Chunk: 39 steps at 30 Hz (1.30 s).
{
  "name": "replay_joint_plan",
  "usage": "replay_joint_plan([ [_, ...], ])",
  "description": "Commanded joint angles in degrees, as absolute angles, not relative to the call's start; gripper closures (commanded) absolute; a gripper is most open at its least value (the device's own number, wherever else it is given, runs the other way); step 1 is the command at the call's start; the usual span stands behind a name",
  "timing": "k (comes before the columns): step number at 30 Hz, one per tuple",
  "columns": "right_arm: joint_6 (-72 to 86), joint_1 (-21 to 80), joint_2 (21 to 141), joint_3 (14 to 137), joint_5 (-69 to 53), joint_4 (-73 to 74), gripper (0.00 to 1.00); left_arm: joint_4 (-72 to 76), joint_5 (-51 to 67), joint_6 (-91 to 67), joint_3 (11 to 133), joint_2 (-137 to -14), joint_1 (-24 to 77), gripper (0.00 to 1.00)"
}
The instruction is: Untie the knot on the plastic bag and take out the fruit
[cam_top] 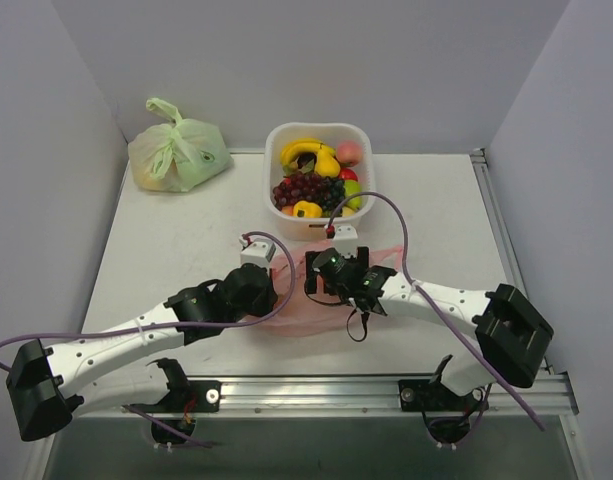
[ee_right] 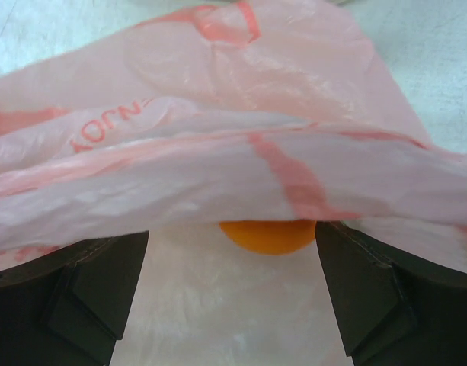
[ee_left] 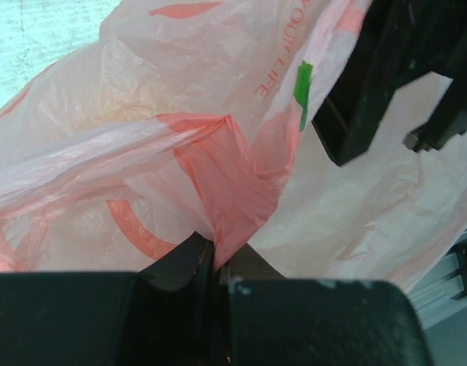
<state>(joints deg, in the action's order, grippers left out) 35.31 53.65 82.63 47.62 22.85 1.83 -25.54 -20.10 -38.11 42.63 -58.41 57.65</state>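
The pink plastic bag [cam_top: 311,300] is held up between my two grippers. My left gripper [cam_top: 289,283] is shut on a fold of the bag [ee_left: 225,183], the plastic pinched between its jaws [ee_left: 215,255]. My right gripper [cam_top: 314,275] is open at the bag's mouth, its fingers [ee_right: 96,290] spread wide under the lifted upper layer [ee_right: 218,175]. A round orange [ee_right: 267,232] shows inside the bag, just ahead between the fingers and untouched. No knot shows; a loose handle loop [ee_right: 225,23] lies at the far end. A dark grape bunch [cam_top: 308,187] and a pinkish fruit [cam_top: 349,152] lie in the white basket.
The white basket [cam_top: 274,150] with several fruits stands just behind the bag. A tied pale green bag [cam_top: 178,155] sits at the back left. The right gripper's black body [ee_left: 385,76] is close in the left wrist view. Walls bound the table on three sides.
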Motion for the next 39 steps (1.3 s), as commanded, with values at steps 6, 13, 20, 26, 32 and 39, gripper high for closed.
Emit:
replay_joint_plan([
  [6,40.07,51.07,89.73,48.43,32.78,-5.44,0.04,-26.89,-18.46,-40.61,42.89,-56.08,57.83,0.99],
  [13,39.20,47.46,92.47,47.46,28.74,-9.58,0.38,-28.21,-20.12,-39.64,42.71,-55.99,57.83,0.99],
  [20,31.56,47.72,83.51,44.12,19.96,-12.13,0.77,-29.18,-26.70,-35.95,43.94,-56.25,57.40,0.99],
  [26,24.09,48.25,72.87,42.45,6.79,-10.02,0.88,-29.44,-28.65,-30.33,46.57,-57.39,53.88,0.99],
  [32,19.43,48.25,62.59,40.61,-4.47,-8.70,0.88,-29.44,-29.70,-20.67,50.18,-59.06,50.19,1.00],
  [39,17.23,46.59,53.45,42.71,-10.99,-7.30,0.88,-21.38,-32.96,-10.73,46.16,-54.78,48.16,1.00],
])
